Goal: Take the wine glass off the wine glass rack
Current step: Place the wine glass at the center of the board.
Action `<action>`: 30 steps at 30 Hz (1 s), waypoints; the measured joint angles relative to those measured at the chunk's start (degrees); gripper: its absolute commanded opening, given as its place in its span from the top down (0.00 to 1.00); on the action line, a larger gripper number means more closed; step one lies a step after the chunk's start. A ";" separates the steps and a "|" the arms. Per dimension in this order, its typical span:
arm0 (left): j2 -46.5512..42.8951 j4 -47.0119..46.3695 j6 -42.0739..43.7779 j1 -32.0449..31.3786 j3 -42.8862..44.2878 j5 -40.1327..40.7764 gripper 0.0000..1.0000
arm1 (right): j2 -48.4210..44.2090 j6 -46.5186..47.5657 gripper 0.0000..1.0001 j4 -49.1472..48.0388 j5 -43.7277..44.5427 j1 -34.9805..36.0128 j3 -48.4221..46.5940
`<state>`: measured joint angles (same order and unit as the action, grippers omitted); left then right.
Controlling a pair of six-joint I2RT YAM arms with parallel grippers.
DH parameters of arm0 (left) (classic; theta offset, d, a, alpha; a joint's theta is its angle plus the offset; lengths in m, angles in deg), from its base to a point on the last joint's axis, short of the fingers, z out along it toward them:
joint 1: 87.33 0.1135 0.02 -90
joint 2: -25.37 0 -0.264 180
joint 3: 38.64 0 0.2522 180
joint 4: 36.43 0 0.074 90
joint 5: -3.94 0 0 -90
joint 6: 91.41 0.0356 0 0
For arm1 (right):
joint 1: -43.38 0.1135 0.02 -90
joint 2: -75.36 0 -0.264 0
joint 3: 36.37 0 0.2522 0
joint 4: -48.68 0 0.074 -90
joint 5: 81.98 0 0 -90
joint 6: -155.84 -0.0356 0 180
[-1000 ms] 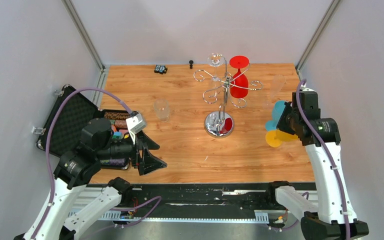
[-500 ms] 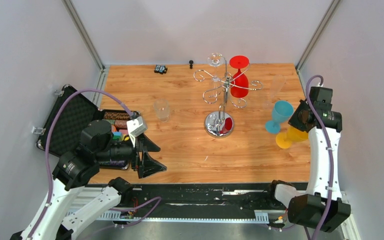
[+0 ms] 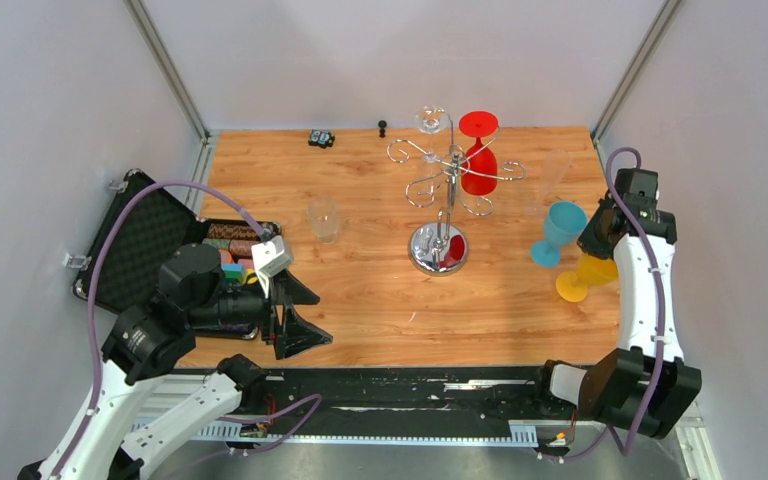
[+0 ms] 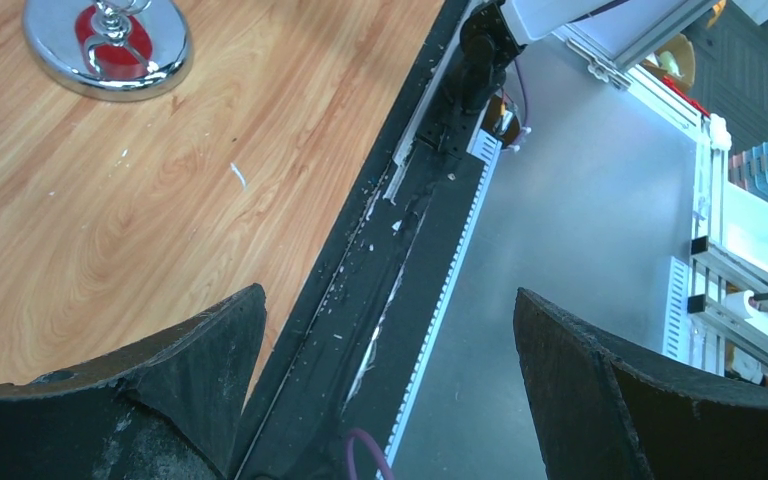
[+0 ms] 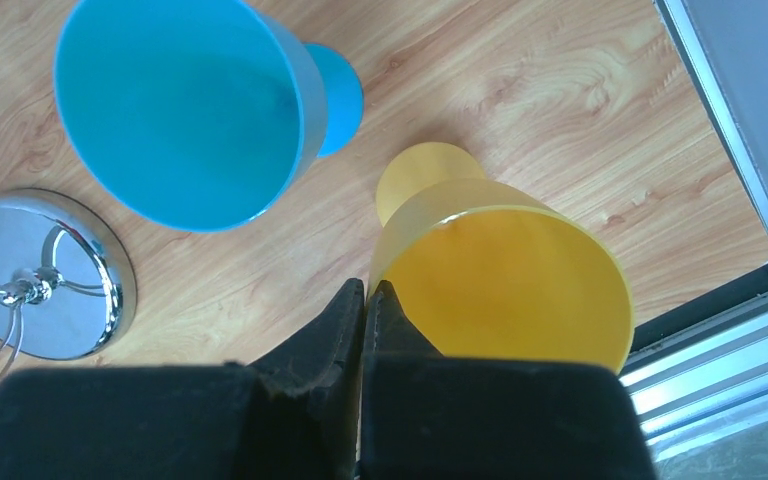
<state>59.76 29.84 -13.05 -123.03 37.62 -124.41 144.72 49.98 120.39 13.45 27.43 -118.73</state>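
The chrome wine glass rack (image 3: 450, 178) stands mid-table on its round mirrored base (image 3: 438, 248) (image 5: 45, 275) (image 4: 110, 45). A red wine glass (image 3: 478, 165) hangs upside down from a right hook, and a clear one (image 3: 432, 120) hangs at the back. Far right, my right gripper (image 3: 600, 240) (image 5: 365, 285) is shut on the back-left rim of a yellow glass (image 3: 582, 276) (image 5: 505, 285) standing on the table. A blue glass (image 3: 560, 230) (image 5: 180, 110) stands just left of it. My left gripper (image 3: 295, 312) (image 4: 390, 330) is open and empty at the near left edge.
A clear tall glass (image 3: 555, 175) stands at the back right and a clear cup (image 3: 324, 218) left of the rack. An open black case (image 3: 150, 240) lies by the left wall. Small black items (image 3: 321, 138) sit at the back edge.
My right arm has swung to the right, away from the blue glass, and the yellow glass has shifted right with it. The left arm has barely moved.
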 measured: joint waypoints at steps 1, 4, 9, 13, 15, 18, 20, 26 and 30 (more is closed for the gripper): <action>-0.11 0.00 0.00 -0.09 0.00 0.15 0.00 | 0.33 0.04 1.00 -0.09 0.13 0.00 0.11; -0.24 0.00 0.00 -0.44 0.00 0.55 0.00 | 1.05 0.28 1.00 -0.37 0.44 0.00 0.35; -0.24 0.02 0.02 -0.98 0.00 1.46 0.00 | 1.97 1.01 1.00 -1.29 1.20 0.00 0.92; -0.24 0.04 0.02 -1.31 -0.02 1.95 0.00 | 2.91 1.16 1.00 -1.77 1.60 0.00 1.86; -0.24 0.04 0.02 -1.36 -0.09 2.08 0.00 | 3.61 1.20 1.00 -1.86 1.62 0.00 2.19; -0.22 0.31 0.04 -1.40 -0.28 2.45 0.00 | 4.42 1.20 1.00 -2.58 1.62 0.00 2.23; -0.22 0.59 0.04 -1.40 -0.33 2.58 0.00 | 4.55 1.20 1.00 -2.78 1.66 0.00 2.23; -0.22 0.81 0.09 -1.44 -0.33 2.84 0.00 | 4.96 1.20 0.89 -3.63 1.75 0.00 2.23; -0.22 0.94 0.09 -1.44 -0.33 2.89 0.00 | 5.57 1.22 0.82 -3.56 2.01 0.00 2.25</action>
<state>59.54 30.78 -12.97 -124.47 37.29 -121.52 150.29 51.21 116.83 15.46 27.43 -116.48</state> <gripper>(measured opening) 0.998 0.150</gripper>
